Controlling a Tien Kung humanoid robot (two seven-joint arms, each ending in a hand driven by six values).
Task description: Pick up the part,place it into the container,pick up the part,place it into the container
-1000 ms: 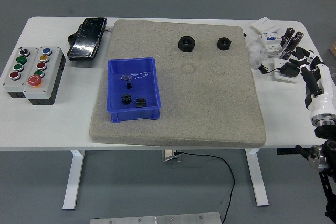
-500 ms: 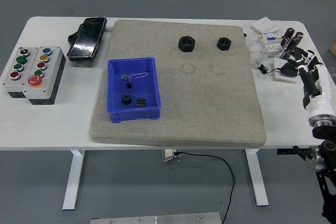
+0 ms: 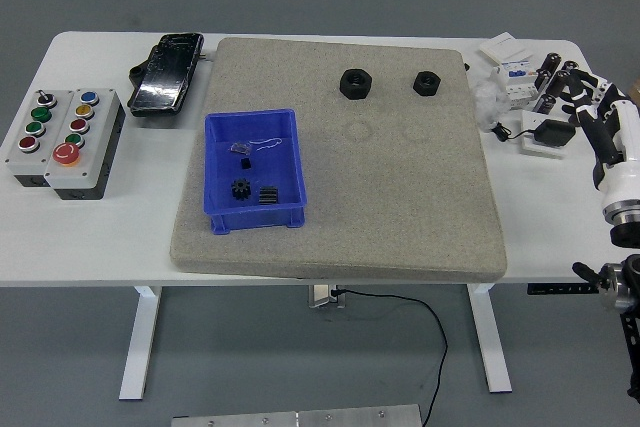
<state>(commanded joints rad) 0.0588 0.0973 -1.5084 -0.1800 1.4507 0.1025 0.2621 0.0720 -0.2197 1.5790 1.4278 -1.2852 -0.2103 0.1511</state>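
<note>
Two black hex nuts lie at the far side of the grey foam mat: a larger one and a smaller one to its right. The blue bin sits on the mat's left part and holds a small black gear, a small black block and a tiny dark piece. My right hand hovers at the table's right end, well right of the nuts, fingers relaxed and holding nothing. The left arm is out of view.
A button box stands at the table's left end, with a black device behind it. White electrical parts and a cable clutter the far right corner beside my hand.
My right hand has risen and drifted up and slightly right along the table's right end. Nothing else has moved.
</note>
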